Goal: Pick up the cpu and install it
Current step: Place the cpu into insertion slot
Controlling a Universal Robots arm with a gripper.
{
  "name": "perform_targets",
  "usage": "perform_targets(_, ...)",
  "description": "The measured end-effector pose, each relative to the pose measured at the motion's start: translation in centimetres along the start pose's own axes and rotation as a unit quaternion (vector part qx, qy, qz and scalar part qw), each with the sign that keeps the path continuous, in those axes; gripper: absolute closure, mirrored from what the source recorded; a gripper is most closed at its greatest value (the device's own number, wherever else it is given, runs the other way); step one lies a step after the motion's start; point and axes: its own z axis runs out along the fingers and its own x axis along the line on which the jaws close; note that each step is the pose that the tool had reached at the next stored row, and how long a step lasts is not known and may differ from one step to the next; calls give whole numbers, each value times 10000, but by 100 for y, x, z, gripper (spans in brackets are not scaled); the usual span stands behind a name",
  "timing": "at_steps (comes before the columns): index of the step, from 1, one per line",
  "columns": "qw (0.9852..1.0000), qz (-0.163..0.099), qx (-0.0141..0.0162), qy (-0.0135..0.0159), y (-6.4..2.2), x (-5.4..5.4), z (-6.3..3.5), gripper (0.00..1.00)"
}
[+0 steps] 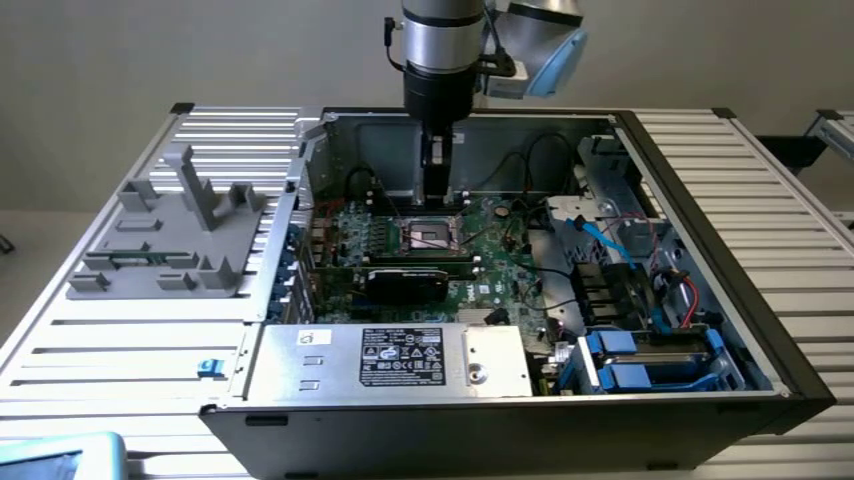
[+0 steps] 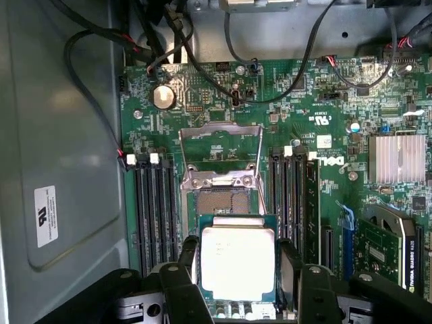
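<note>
The claw [image 2: 237, 256] is clamped on the cpu [image 2: 237, 266]. Its two dark fingers [image 2: 291, 266] stand fairly wide apart, one pressed against each of two opposite edges of the chip, whose shiny metal top lies level and faces the wrist camera. The cpu hangs just above the motherboard [image 2: 337, 101], not seated. In the wrist view it partly overlaps the open socket [image 2: 221, 200], and the socket's metal load plate [image 2: 220, 145] is swung up beyond it. Rows of memory slots [image 2: 154, 202] flank the socket on both sides. In the exterior view, a silver power supply box [image 1: 387, 355] with a black label lies across the near end of the open computer case [image 1: 467, 440], with blue drive holders [image 1: 627, 362] to the exterior view's right of it. Behind that sits a black expansion card [image 1: 407, 282], then the socket at mid-board, with the claw hanging straight down directly over it. The arm [image 1: 441, 45] stands vertical, its silver and black wrist pointing down into the case close to the far wall, with a blue-capped joint [image 1: 545, 48] just beside it. To the exterior view's left, outside the case on the slatted table [image 1: 120, 340], rests a grey plastic fixture [image 1: 167, 235] with upright posts, well apart from the claw.
</note>
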Motion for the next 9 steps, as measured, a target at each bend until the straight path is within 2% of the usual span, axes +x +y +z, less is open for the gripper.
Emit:
perform_targets(5,10000,49,-1,0,0,-8,91,44)
perform_targets(9,10000,50,-2,0,0,-8,99,44)
